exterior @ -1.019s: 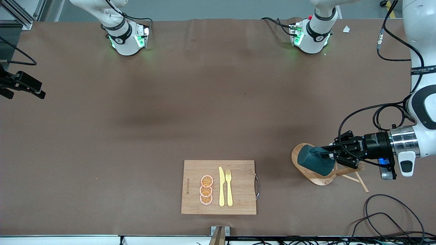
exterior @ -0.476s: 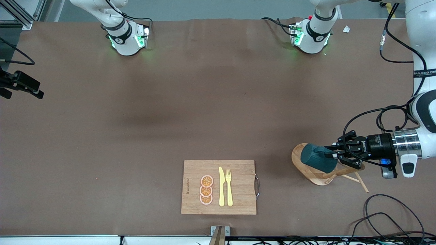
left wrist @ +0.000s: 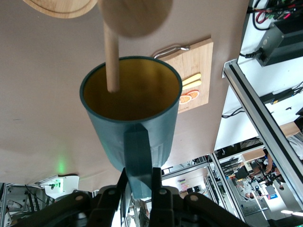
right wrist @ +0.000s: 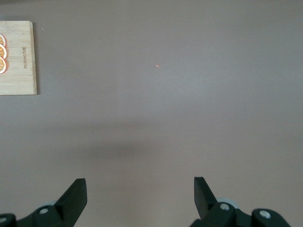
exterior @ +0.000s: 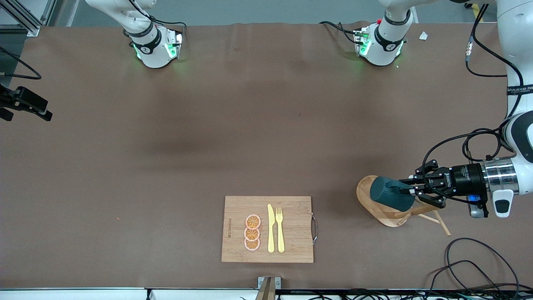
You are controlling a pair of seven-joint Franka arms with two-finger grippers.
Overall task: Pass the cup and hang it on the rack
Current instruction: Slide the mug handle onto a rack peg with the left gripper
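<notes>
The dark teal cup point(exterior: 389, 199) lies tilted on its side in the air over the light wooden rack point(exterior: 365, 186), hiding part of its base. My left gripper point(exterior: 406, 191) is shut on the cup's handle. In the left wrist view the cup point(left wrist: 132, 109) shows its yellowish inside, a thin peg point(left wrist: 112, 61) of the rack reaches into its mouth, and the gripper point(left wrist: 139, 177) pinches the handle. My right gripper point(exterior: 43, 113) waits at the table's edge at the right arm's end; its jaws stand wide open and empty point(right wrist: 139, 182).
A bamboo cutting board point(exterior: 291, 229) with orange slices, a yellow knife and fork lies near the front camera. Two pegs point(exterior: 439, 221) stick out from the rack's post. Black cables point(exterior: 479, 266) lie at the left arm's end.
My left gripper has drawn slightly toward the left arm's end, carrying the cup along over the rack. My right gripper has barely drifted.
</notes>
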